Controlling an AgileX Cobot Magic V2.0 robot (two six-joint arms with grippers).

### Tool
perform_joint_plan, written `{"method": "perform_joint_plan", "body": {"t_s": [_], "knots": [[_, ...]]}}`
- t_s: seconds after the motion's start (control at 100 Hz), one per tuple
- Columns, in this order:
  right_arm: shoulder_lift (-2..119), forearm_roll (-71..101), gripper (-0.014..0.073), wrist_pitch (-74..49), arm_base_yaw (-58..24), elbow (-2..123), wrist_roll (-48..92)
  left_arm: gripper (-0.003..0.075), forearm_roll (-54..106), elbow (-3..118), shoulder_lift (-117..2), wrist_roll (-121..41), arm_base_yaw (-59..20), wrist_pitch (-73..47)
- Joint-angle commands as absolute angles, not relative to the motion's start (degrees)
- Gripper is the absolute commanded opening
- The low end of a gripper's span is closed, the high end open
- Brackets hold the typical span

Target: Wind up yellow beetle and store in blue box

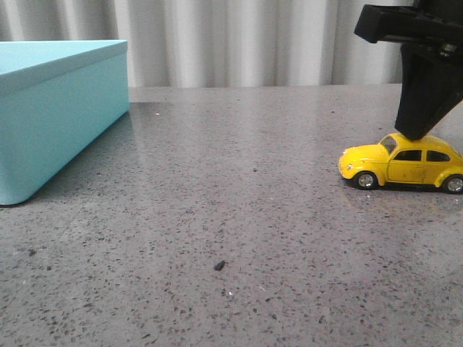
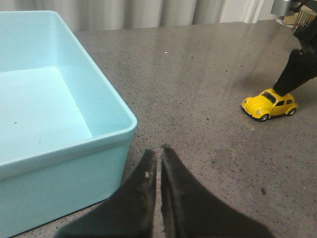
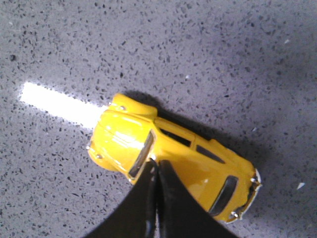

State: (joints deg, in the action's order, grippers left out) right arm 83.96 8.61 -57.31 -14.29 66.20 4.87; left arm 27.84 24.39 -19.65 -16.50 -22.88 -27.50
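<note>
The yellow beetle (image 1: pixel 405 165) stands on its wheels on the grey table at the right, nose to the left. It also shows in the left wrist view (image 2: pixel 270 104) and from above in the right wrist view (image 3: pixel 168 153). My right gripper (image 1: pixel 414 134) is shut, its tips pressed on the car's roof just behind the windscreen (image 3: pixel 157 163); it grips nothing. The blue box (image 1: pixel 51 108) stands at the far left, open on top and empty (image 2: pixel 74 144). My left gripper (image 2: pixel 159 151) is shut and empty, close to the box's near corner.
A speckled grey table (image 1: pixel 231 217) carries a small dark crumb (image 1: pixel 219 265) near the front middle. A pale pleated curtain (image 1: pixel 253 43) hangs behind the table.
</note>
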Motion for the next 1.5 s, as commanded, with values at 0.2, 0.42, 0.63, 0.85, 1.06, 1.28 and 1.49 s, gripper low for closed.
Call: {"method": "perform_joint_plan", "body": {"t_s": [0.2,0.42,0.63,0.85,1.06,1.28,1.49], "knots": [[83.5,7.9,-0.0041,-56.9,-13.2,67.4,5.0,-0.0021,29.4,26.4,-20.4,-16.4,-23.4,-23.2],[83.5,7.4,-0.0041,-59.7,-8.5,67.4,5.0,-0.0021,29.4,26.4,-20.4,-16.4,-23.4,-23.0],[83.5,1.8,-0.0041,-62.6,-6.0,67.4,3.5,-0.0021,29.4,26.4,-20.4,-16.4,-23.4,-22.8],[82.7,1.9,-0.0041,-60.0,-5.7,67.8,3.5,-0.0021,29.4,26.4,-20.4,-16.4,-23.4,-22.8],[67.3,8.7,-0.0041,-46.4,-9.5,75.6,6.6,-0.0021,29.7,26.4,-20.4,-16.4,-23.4,-22.8],[55.3,8.0,-0.0041,-41.2,-11.8,79.5,6.8,-0.0021,29.9,26.4,-20.4,-16.4,-23.4,-20.8],[51.4,7.7,-0.0041,-43.8,-11.8,79.5,8.1,-0.0021,29.9,26.4,-20.4,-16.4,-23.4,-17.7]]}}
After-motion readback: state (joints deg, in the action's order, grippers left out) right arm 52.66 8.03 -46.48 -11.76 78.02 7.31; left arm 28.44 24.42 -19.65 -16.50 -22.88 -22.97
